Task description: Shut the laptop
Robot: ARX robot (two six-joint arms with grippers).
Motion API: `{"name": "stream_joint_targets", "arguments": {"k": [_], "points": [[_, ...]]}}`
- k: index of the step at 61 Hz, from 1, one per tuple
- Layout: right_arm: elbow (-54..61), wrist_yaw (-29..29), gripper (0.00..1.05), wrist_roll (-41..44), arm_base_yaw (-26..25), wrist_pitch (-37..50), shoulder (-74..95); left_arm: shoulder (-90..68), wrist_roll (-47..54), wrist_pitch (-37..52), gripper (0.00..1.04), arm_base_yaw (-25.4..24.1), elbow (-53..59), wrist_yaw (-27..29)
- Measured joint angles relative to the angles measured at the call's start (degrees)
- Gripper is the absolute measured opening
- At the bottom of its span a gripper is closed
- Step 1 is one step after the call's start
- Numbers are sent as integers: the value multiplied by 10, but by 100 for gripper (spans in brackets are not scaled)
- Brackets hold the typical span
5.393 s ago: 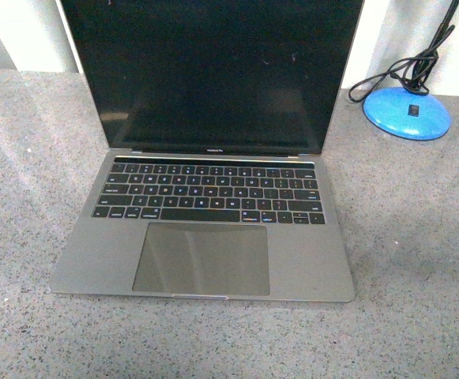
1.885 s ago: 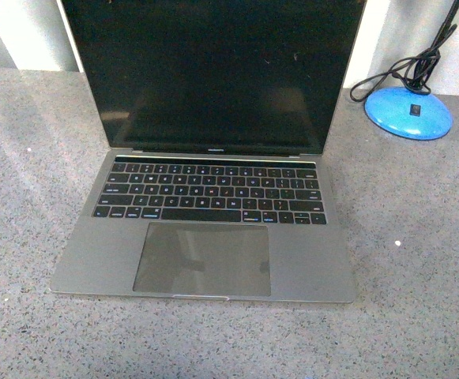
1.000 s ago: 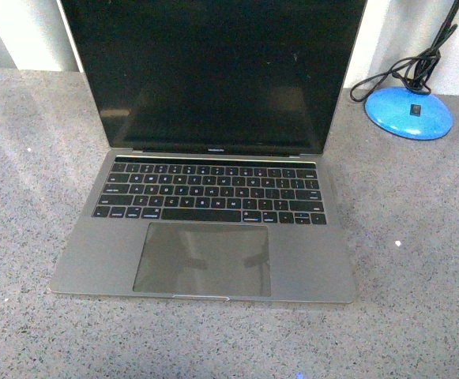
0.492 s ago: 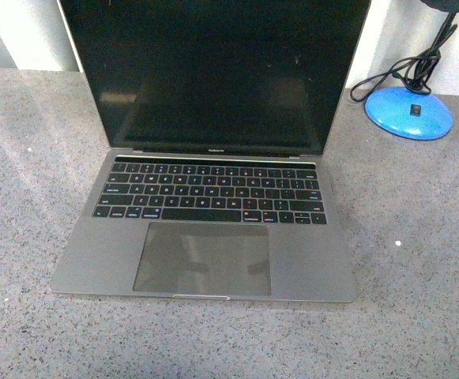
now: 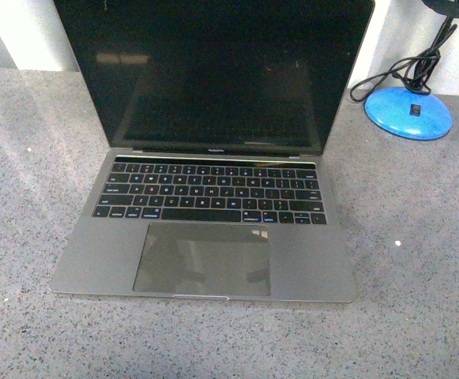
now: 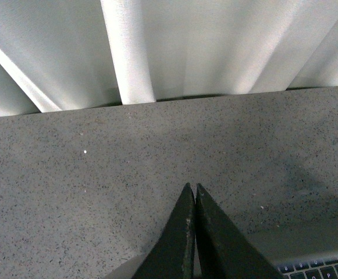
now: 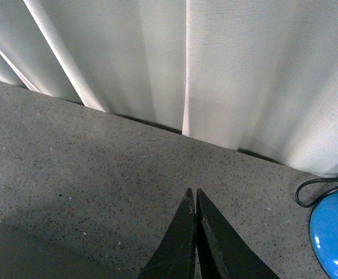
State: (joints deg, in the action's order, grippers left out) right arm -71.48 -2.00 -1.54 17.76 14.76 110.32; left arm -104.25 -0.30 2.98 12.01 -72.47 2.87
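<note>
The laptop (image 5: 205,237) lies open on the speckled grey table, facing me. Its black screen (image 5: 213,71) stands up behind the black keys (image 5: 209,192) and the large trackpad (image 5: 203,259). Neither gripper shows clearly in the front view. In the left wrist view my left gripper (image 6: 192,188) is shut and empty above the bare table, with a corner of the laptop (image 6: 308,256) and a few keys beside it. My right gripper (image 7: 192,192) is shut and empty too, over the table near the curtain. A smooth dark grey surface (image 7: 23,250) lies next to it.
A blue lamp base (image 5: 408,112) with a coiled black cable (image 5: 407,71) sits at the table's back right, also close to the right gripper as the blue lamp base (image 7: 335,232). White curtain (image 6: 128,52) hangs behind the table. A dark shape (image 5: 450,6) crosses the top right corner.
The laptop's screen has tilted slightly toward me, so its top looks wider and its reflections have shifted. A dark shape has come in at the top right corner.
</note>
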Motion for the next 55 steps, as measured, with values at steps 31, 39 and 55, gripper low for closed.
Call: {"name": "stream_joint_targets", "arguments": {"k": [31,39,55], "points": [[4,9,1,-3,11,-16,-9,33,-15,5,4,0,45,1],[11,12,1,-8,11,-16,-13,35,-15,5,4,1,48,1],[45,29,1,-21,12,-11,-34,47,-24,-4,4,1,61,-5]]}}
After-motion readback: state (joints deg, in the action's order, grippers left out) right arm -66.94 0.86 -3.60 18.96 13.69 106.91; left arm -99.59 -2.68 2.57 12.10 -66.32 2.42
